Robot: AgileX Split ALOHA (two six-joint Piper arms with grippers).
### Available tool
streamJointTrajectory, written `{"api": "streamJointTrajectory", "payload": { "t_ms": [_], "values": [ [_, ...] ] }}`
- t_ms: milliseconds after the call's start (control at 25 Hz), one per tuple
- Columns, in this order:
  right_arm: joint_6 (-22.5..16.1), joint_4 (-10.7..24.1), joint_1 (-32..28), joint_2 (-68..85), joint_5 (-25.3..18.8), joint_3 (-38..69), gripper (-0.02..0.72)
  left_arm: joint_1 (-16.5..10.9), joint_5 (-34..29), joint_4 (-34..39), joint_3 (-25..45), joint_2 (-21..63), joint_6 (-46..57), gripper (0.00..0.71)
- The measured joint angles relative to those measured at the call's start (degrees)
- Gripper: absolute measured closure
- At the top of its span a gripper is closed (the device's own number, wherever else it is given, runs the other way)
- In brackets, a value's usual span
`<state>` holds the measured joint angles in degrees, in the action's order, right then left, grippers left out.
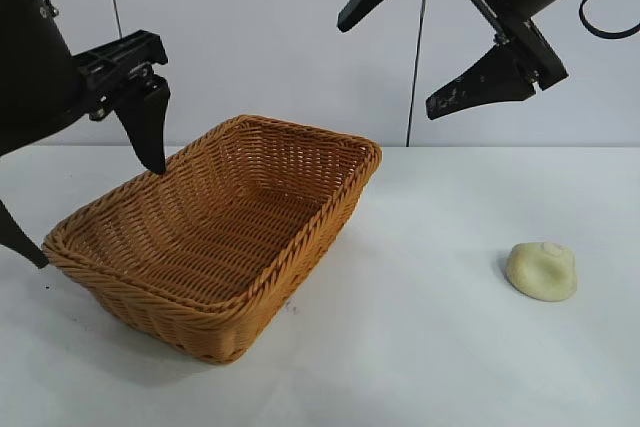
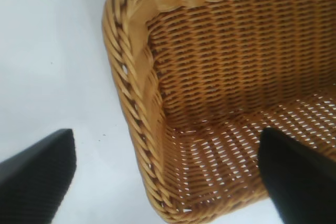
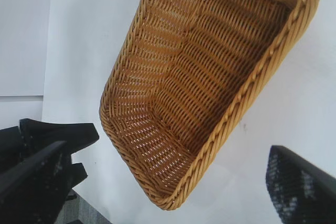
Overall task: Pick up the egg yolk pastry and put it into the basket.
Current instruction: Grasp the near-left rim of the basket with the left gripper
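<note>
The egg yolk pastry (image 1: 541,271), a small pale cream dome, lies on the white table at the right, well apart from the basket. The orange-tan wicker basket (image 1: 190,319) sits left of centre with nothing in it. My left gripper (image 1: 100,217) hovers open over the basket's left end, and its wrist view looks down on a corner of the basket (image 2: 131,90) between the fingers of the left gripper (image 2: 168,182). My right gripper (image 1: 387,69) hangs open high above the table, between basket and pastry. The right wrist view shows the basket (image 3: 251,88) below the right gripper (image 3: 168,182). Neither wrist view shows the pastry.
The white table (image 1: 420,347) runs bare in front of and around the pastry. A plain white wall stands behind, with thin cables (image 1: 412,77) hanging down it. The table's edge and a grey floor strip (image 3: 79,211) show in the right wrist view.
</note>
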<state>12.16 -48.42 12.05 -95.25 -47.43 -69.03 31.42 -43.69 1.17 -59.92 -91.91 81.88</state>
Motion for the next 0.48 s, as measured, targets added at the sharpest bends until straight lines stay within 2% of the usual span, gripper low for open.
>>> {"api": "streamJointTrajectory", "payload": {
  "t_ms": [200,360,480],
  "values": [
    [0.0,0.0,0.0,0.0,-0.1,0.0,0.010,0.0,2.5,-0.8,0.6,-1.7,0.1,0.021],
    [0.0,0.0,0.0,0.0,-0.3,0.0,0.010,0.0,3.9,-1.7,3.7,-2.5,1.0,0.021],
    [0.0,0.0,0.0,0.0,-0.6,0.0,0.010,0.0,7.7,-1.9,6.5,-2.5,1.5,0.021]
  ]
}}
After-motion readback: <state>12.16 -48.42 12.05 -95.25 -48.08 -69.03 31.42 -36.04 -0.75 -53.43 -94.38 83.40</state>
